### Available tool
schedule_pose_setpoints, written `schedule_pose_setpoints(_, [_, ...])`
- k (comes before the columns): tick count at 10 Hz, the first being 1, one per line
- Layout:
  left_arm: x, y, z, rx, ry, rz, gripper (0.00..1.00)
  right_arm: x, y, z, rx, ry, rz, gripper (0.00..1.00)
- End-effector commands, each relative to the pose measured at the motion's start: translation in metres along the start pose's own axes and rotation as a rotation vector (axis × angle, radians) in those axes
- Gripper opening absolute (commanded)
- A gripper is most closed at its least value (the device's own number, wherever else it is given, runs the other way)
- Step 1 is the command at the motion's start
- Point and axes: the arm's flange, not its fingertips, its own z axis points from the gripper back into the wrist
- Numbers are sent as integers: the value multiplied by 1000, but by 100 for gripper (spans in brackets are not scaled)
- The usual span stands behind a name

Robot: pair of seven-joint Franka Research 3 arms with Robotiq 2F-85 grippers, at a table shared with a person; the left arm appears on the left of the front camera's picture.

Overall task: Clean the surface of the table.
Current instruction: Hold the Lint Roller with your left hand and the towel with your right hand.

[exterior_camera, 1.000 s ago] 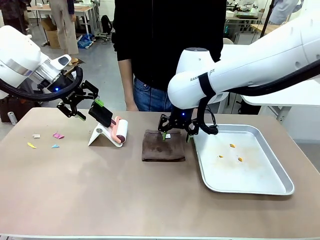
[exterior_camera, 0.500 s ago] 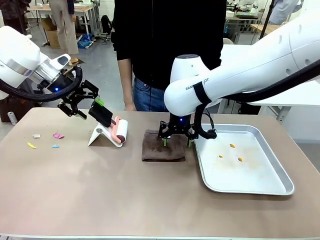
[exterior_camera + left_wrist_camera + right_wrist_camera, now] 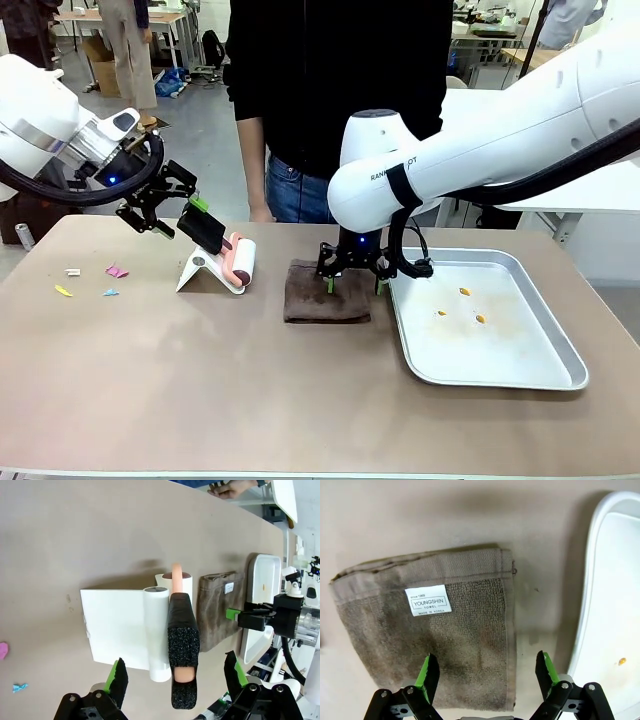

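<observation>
Table [image 3: 200, 390] lies just below right gripper [image 3: 353, 287], under folded brown towel [image 3: 322, 306].

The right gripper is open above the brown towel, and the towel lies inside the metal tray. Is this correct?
Not quite: the front view shows the towel lying on the table, beside the tray, not inside it. The right gripper is indeed open above it.

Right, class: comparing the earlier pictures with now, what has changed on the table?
The right end effector dropped lower over the brown towel, open, gripping nothing. The left end effector, lint roller, tray and paper scraps stayed put.
</observation>
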Motion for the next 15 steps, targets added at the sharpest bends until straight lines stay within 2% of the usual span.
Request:
schedule_pose_setpoints(1, [-5, 2, 0, -27, 1, -23, 100, 4, 0, 1, -8, -9, 16, 100])
schedule_pose_setpoints(2, [-4, 2, 0, -29, 5, -25, 100, 4, 0, 0, 5, 0, 24, 100])
schedule_pose_setpoints(3, [-4, 2, 0, -24, 2, -27, 42, 5, -1, -2, 6, 10, 22, 40])
schedule_pose_setpoints(4, [-5, 2, 1, -25, 4, -35, 40, 5, 0, -3, 9, 20, 30, 40])
schedule_pose_setpoints(5, [-5, 1, 1, -22, 1, -40, 0, 5, 0, -4, 12, 22, 32, 0])
schedule_pose_setpoints(6, [-5, 1, 1, -24, 0, -41, 0, 5, 0, -4, 11, 28, 34, 35])
schedule_pose_setpoints(7, [-5, 1, 1, -24, -1, -43, 0, 4, -1, -4, 15, 29, 36, 0])
schedule_pose_setpoints(8, [-5, 1, 2, -25, -3, -44, 14, 4, -1, -5, 17, 32, 35, 0])
schedule_pose_setpoints(9, [-5, 1, 2, -26, -4, -46, 4, 4, -1, -6, 22, 34, 36, 0])
schedule_pose_setpoints(10, [-6, 1, 2, -27, -6, -48, 0, 3, -1, -6, 25, 30, 38, 0])
schedule_pose_setpoints(15, [-6, 0, 3, -30, -21, -52, 0, 3, -2, -8, 26, 35, 37, 0])
